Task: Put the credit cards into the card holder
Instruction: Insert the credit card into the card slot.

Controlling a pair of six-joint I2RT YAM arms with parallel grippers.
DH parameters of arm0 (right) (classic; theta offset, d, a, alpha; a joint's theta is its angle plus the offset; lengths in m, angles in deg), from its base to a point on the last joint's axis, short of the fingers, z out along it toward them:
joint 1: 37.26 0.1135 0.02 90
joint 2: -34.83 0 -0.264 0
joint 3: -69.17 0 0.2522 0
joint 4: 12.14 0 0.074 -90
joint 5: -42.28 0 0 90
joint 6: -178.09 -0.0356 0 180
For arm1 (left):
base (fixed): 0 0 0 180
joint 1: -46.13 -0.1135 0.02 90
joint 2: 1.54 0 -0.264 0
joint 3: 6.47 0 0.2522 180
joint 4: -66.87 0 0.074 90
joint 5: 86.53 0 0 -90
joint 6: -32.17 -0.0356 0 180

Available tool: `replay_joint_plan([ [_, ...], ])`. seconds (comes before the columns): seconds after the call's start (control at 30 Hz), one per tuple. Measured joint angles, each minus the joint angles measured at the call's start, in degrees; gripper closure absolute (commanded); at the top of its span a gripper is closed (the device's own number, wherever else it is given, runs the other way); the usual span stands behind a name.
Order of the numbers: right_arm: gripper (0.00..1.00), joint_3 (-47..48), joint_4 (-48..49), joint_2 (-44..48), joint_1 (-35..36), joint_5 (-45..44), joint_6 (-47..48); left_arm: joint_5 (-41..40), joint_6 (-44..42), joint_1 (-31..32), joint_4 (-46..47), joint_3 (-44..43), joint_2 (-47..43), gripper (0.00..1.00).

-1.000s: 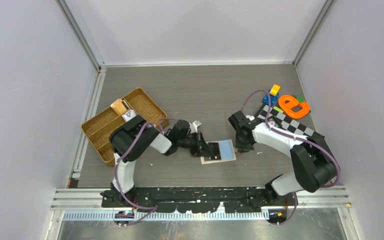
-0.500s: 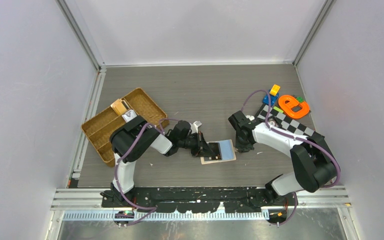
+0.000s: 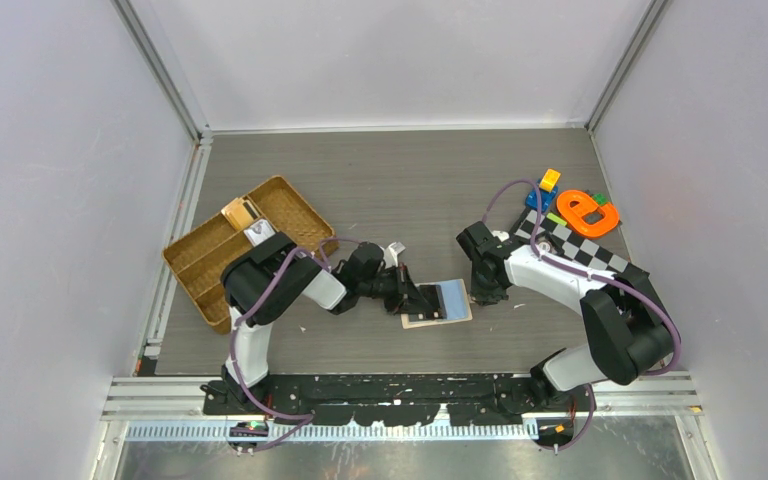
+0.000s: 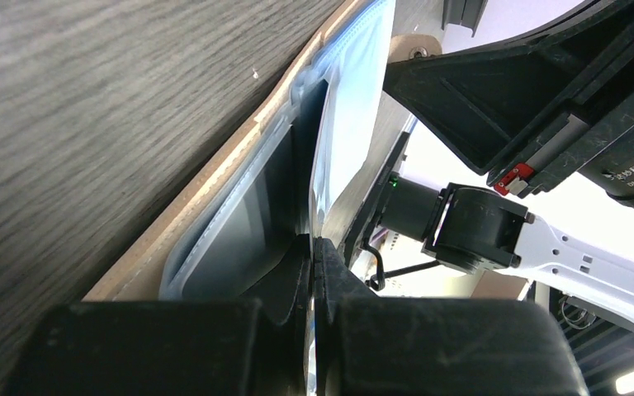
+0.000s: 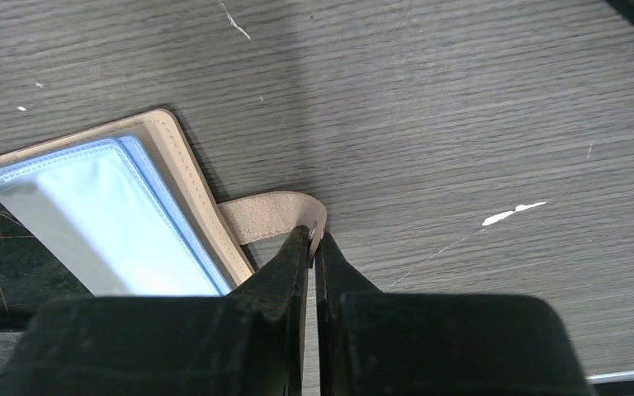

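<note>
Grips a blue sleeve page in the left end effector [image 4: 313, 247], clenched; open card holder [image 5: 188, 177] beneath. Pinches its tab [image 5: 260, 216] with the right end effector [image 5: 314, 239], down at the surface [image 5: 462, 124].

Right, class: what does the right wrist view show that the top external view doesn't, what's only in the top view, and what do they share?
Only the right wrist view: the right gripper pinching the snap tab of the card holder. Only the top view: the wicker tray, the orange letter toy and the left gripper at the holder's left edge. Both: the open card holder lying on the table.
</note>
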Motion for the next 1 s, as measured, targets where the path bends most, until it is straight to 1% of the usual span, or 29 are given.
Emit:
replay_joint_plan([
  [0.2,1.00,0.0,0.0,0.0,0.0,0.0,0.0,-0.6,0.0,0.4,0.3,0.0,0.1,0.99],
  [0.43,0.99,0.0,0.0,0.0,0.0,-0.1,0.0,-1.2,-0.6,0.5,-1.6,-0.7,0.0,0.87],
  [0.6,1.00,0.0,0.0,0.0,0.0,-0.2,0.0,-2.2,-1.9,0.6,-5.7,-1.5,-1.4,0.78],
  [0.87,1.00,0.0,0.0,0.0,0.0,-0.2,0.0,-3.4,-4.4,0.7,-12.2,-2.9,-3.9,0.70],
  [1.0,1.00,0.0,0.0,0.0,0.0,-0.1,-0.1,-4.5,-6.9,0.9,-18.0,-4.9,-5.4,0.67],
])
